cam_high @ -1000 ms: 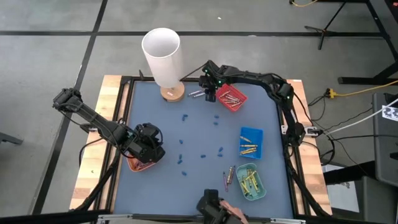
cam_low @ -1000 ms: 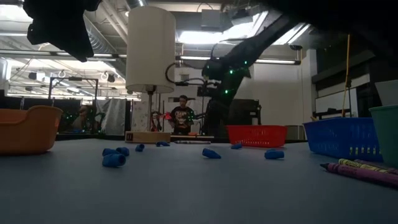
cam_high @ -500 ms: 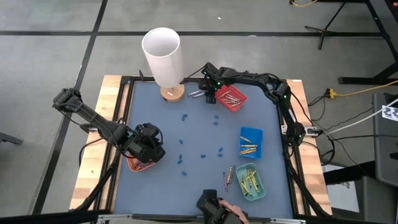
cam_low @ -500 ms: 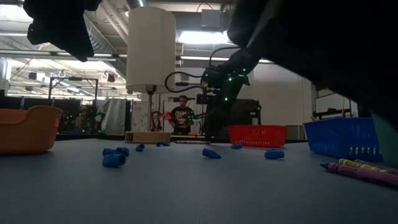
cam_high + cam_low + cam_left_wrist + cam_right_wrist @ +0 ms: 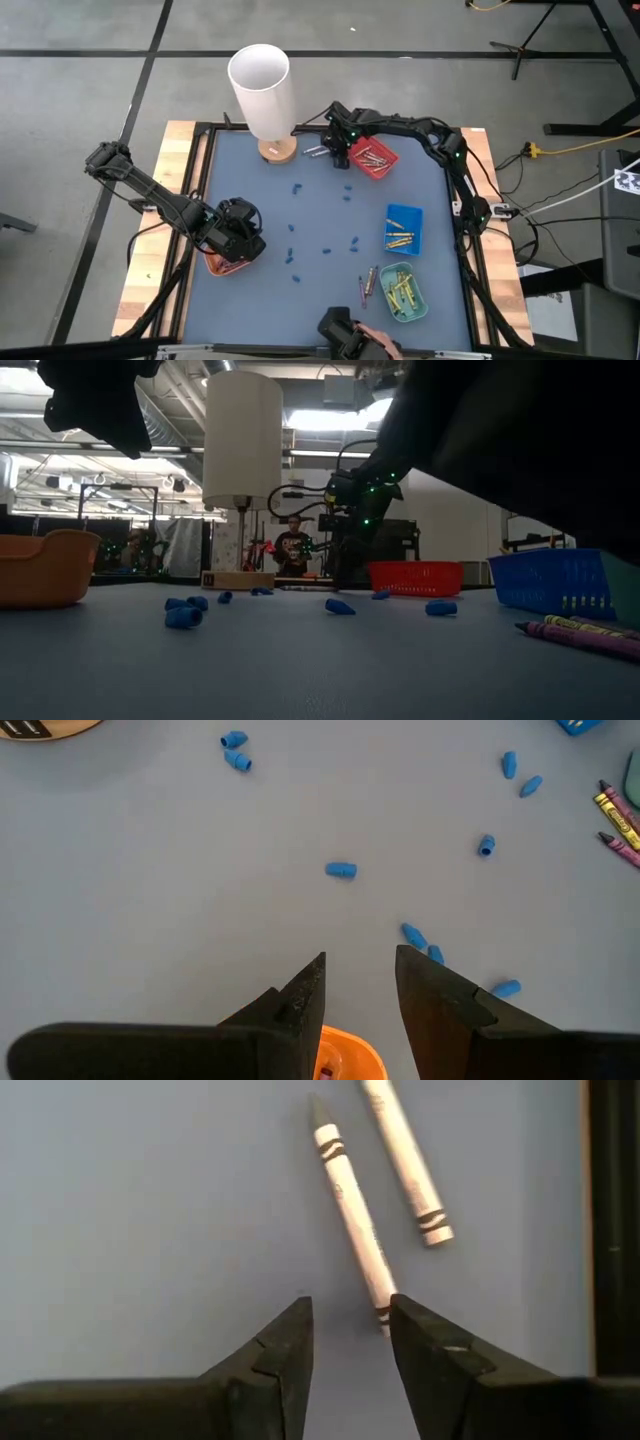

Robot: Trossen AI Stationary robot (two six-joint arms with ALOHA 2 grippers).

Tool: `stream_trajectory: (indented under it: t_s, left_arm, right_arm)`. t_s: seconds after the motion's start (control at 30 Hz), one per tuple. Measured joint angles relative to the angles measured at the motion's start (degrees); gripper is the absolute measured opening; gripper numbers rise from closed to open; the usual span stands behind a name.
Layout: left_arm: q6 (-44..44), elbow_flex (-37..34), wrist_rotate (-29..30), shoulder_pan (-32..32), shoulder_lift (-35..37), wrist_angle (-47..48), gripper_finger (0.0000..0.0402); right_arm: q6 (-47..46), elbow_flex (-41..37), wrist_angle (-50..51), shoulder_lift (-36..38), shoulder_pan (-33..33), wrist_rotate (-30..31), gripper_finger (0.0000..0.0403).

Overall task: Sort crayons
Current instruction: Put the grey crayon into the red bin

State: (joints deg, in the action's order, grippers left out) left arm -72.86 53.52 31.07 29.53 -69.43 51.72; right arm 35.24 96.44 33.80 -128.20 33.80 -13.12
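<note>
Two silver-grey crayons (image 5: 348,1200) (image 5: 405,1158) lie on the blue mat at the far side, between the wooden base and the red tray; they also show in the high view (image 5: 315,151). My right gripper (image 5: 350,1325) (image 5: 337,143) is open and low over them, the tip of its right finger over the nearer crayon's flat end. My left gripper (image 5: 360,975) (image 5: 238,232) is open and empty above the orange tray (image 5: 218,264). A few purple-pink crayons (image 5: 368,283) lie loose near the teal tray. My right gripper points down at the nearer grey crayon's flat end (image 5: 382,1308), which runs under the tip of one finger (image 5: 420,1330). I cannot tell whether the finger touches it. The crayon lies flat on the mat.
A red tray (image 5: 372,158), a blue tray (image 5: 404,214) and a teal tray (image 5: 415,300) hold crayons on the right. A tall white cylinder (image 5: 261,88) stands on a wooden base (image 5: 278,151) at the far left. Small blue bits (image 5: 325,247) are scattered mid-table.
My right gripper has come down from well above the table to just over the mat by the grey crayons, shifting slightly away from the red tray. The crayons have not moved.
</note>
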Motion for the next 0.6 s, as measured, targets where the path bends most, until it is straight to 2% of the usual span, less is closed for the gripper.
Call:
stream_trajectory:
  t_s: [0.4, 0.6]
  left_arm:
    - [-0.02, 0.0, -0.01, 0.01, 0.0, -0.04, 0.0108]
    - [-0.02, 0.0, -0.01, -0.02, 0.0, -0.11, 0.0108]
  right_arm:
    - [2.03, 0.17, 4.41, -0.79, -0.22, -0.64, 0.0136]
    - [4.61, -0.06, 6.59, 0.65, -1.24, 1.14, 0.0136]
